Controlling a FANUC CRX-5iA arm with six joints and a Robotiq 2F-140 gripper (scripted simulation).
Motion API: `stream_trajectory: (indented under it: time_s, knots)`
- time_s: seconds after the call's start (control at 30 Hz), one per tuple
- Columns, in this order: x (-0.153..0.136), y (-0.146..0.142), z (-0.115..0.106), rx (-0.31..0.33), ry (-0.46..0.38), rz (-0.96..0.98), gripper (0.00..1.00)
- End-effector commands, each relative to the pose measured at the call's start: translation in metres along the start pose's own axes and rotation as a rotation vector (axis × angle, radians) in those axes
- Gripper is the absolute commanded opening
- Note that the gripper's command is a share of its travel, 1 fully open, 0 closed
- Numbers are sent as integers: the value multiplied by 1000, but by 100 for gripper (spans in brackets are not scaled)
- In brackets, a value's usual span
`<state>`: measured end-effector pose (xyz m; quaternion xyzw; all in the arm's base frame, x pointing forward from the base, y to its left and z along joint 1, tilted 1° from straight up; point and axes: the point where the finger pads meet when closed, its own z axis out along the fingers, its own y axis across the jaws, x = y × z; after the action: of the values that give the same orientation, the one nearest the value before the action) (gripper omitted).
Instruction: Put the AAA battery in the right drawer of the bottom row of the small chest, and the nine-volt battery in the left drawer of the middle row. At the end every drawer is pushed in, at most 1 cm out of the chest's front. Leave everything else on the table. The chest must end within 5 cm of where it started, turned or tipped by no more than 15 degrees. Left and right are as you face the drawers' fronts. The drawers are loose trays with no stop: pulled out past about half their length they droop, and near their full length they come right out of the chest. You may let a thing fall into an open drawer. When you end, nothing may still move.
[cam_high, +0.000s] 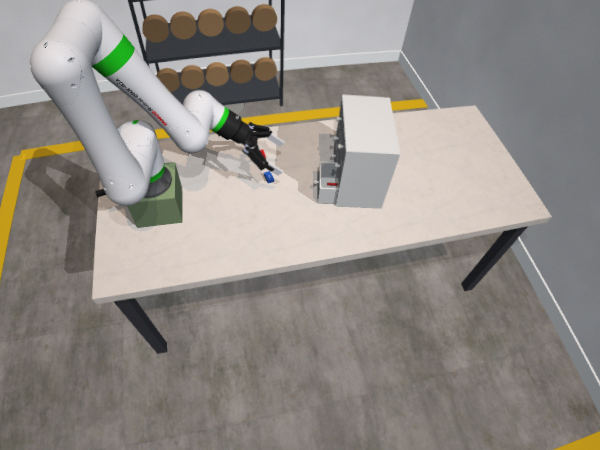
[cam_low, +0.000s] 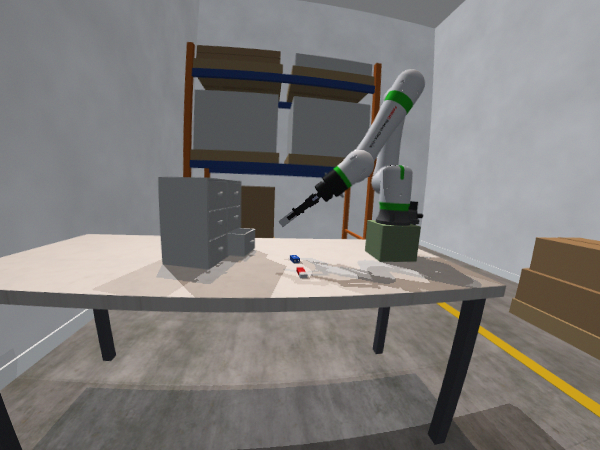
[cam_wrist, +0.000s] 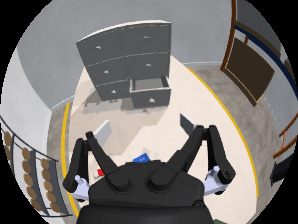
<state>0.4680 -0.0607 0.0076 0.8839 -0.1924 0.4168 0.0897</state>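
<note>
The grey chest (cam_high: 370, 125) (cam_low: 184, 220) (cam_wrist: 117, 55) stands upright. Its bottom right drawer (cam_high: 327, 196) (cam_low: 242, 244) (cam_wrist: 141, 99) is pulled partway out; the other drawers look shut. The red AAA battery (cam_high: 332, 184) lies in that open drawer; the drawer's front wall hides it in the wrist view. A small blue block (cam_high: 269, 177) (cam_low: 295, 258) (cam_wrist: 142, 158), which looks like the nine-volt battery, lies on the table. My gripper (cam_high: 276, 156) (cam_low: 284, 221) (cam_wrist: 144, 122) is wide open and empty, above the table, in front of the chest and well back from the open drawer.
A small red and white block (cam_high: 263, 153) (cam_low: 301, 272) (cam_wrist: 100, 172) lies on the table (cam_high: 240, 240) (cam_low: 100, 292) near the blue block. The open drawer sticks out from the chest's front at table height. The arm's green base block (cam_high: 160, 207) (cam_low: 392, 242) stands at the table's other end.
</note>
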Motion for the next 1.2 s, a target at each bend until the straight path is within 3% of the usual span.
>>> stream_trajectory:
  time_s: [0.0, 0.7, 1.17]
  knots:
    - [-2, 0, -4, 0, 0, 0, 100]
    - [-3, 0, -6, -1, -11, 0, 100]
    - [0, 0, -8, 0, -97, 0, 100]
